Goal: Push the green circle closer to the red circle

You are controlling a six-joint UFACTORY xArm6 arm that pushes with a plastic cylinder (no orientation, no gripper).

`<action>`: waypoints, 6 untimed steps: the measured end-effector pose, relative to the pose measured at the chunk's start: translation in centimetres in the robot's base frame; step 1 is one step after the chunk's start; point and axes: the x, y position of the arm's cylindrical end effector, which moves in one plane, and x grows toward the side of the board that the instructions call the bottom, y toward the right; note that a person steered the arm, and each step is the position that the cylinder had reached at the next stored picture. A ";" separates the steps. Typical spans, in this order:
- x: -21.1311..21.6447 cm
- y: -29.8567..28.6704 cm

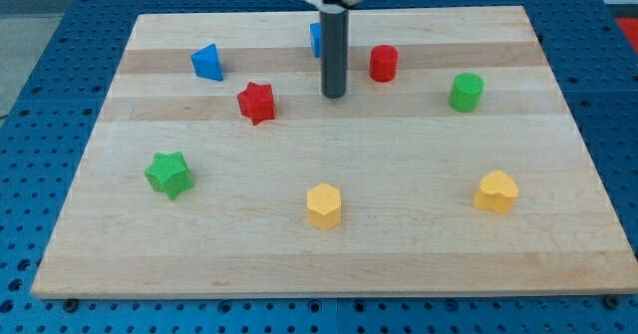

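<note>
green circle (pixel 466 92), a short cylinder, stands near the view's right edge of the wooden board (pixel 299 264), well apart from the red circle (pixel 384 63), which sits up and to the view's left of it. the arm carries no gripper, so nothing opens, closes or grips; its dark rod comes down from the view's top and my tip (pixel 334 96) rests on the board just left of the red circle, touching no block. elsewhere lie a red star (pixel 256 102), a blue triangular block (pixel 207 62), a green star (pixel 168 173), a yellow hexagonal block (pixel 324 205) and a yellow heart-like block (pixel 495 191).

to do the step well, the tip would probably best swing round below the red circle without grazing it, settle on the green circle's far lower-right side, then push squarely through its centre up and leftward, easing off before the two collide; an off-centre contact would likely let the round block slip aside.

a blue block (pixel 314 38) behind the rod is mostly hidden, its shape unreadable. the arm's upper part is cut off at the frame's top.
</note>
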 end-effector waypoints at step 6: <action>4.0 12.3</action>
